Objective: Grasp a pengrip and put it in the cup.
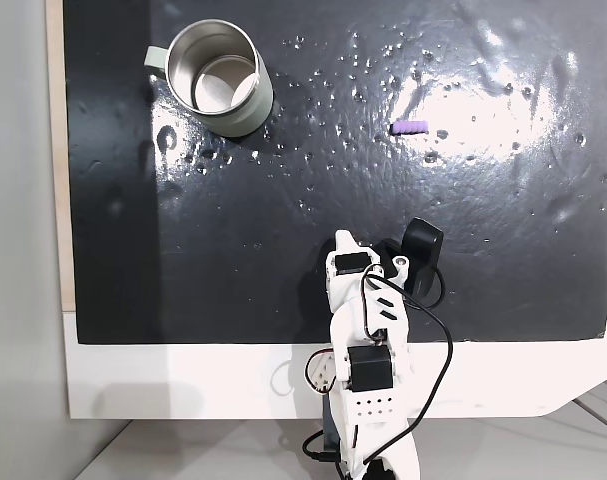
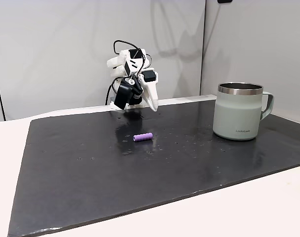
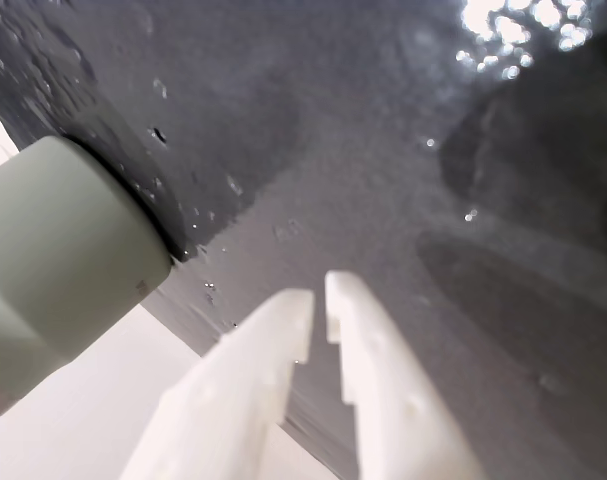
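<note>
Wrist view shows the white pincer (image 3: 318, 285) at the bottom of the frame, its two fingers (image 3: 253, 370) drawn together with only a thin slit between the tips, gripping nothing. Beneath and beyond the tips lies the black mat (image 3: 383, 150), dotted with small shiny glints. Off to the pincer's left in this view, the pale grey-green cup (image 3: 53, 250) stands at the mat's edge, blurred and cut off by the frame.

From above in a fixed view, the pincer (image 1: 345, 240) hangs over the near part of the black mat (image 1: 233, 220), folded back close to the arm's base. The purple pengrip (image 1: 410, 126) lies flat on the mat, ahead of the pincer and a little to the right, well apart from it. The cup (image 1: 223, 80) stands upright farther ahead and to the left, its handle turned away from the pengrip.

From the opposite side in a fixed view, the pincer (image 2: 153, 105) points down, the pengrip (image 2: 143, 137) lies on the mat in front of it, and the cup (image 2: 238, 111) stands to the right
</note>
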Controlling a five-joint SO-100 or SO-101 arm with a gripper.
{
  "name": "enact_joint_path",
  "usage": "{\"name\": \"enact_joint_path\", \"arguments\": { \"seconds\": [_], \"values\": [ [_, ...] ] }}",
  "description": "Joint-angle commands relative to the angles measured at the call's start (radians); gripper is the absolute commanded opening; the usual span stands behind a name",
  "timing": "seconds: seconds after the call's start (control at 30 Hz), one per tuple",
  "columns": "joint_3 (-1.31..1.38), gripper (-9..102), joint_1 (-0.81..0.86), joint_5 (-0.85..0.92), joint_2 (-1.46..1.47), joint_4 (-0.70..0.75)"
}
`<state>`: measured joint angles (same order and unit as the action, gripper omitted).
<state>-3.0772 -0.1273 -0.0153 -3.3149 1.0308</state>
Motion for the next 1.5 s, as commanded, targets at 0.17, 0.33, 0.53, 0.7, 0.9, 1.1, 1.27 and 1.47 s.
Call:
{"name": "enact_joint_path", "arguments": {
  "seconds": [0.17,0.33,0.53,0.7,0.9,1.1,1.27,1.47],
  "values": [
    [0.003,0,-0.044,0.014,-0.02,-0.048],
    [0.003,0,-0.044,0.014,-0.02,-0.048],
    [0.04,0,-0.031,0.012,-0.02,-0.043],
    [0.184,0,-0.044,0.026,0.052,0.0],
    [0.476,0,-0.051,0.009,0.339,0.046],
    [0.663,0,-0.051,0.092,0.506,0.118],
    [0.859,0,-0.008,0.15,0.735,0.173],
    [1.104,0,0.072,0.167,0.96,0.229]
  ]
}}
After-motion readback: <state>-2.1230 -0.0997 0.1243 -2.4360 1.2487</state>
